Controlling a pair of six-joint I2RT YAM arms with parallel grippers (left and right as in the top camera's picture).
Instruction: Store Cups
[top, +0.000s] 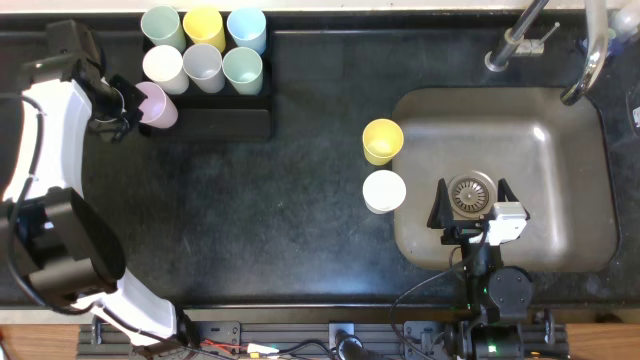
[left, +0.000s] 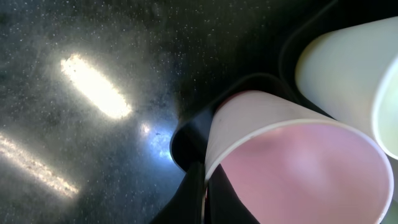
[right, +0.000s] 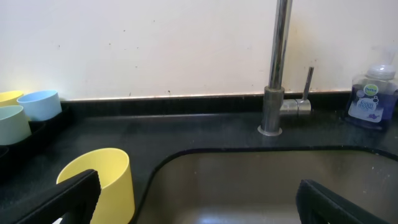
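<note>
- Your left gripper is pinching the pink cup by its rim. The cup is tilted at the left end of the black rack, in the row nearest the arms. It looks to be over an open slot and not yet seated.
- 6 cups stand upright in the rack's other 2 rows, 3 per row, and each looks empty.
- The rest of the pink cup's row appears free.
- 2 cups are left on the worktop: a yellow cup and a white cup. They sit just beside each other at the sink edge, both upright and empty.
- Your right gripper hangs over the sink basin, fingers spread, holding nothing.
- By my count, 6 cups are stored, 1 is going in and 2 are to fetch.
</note>
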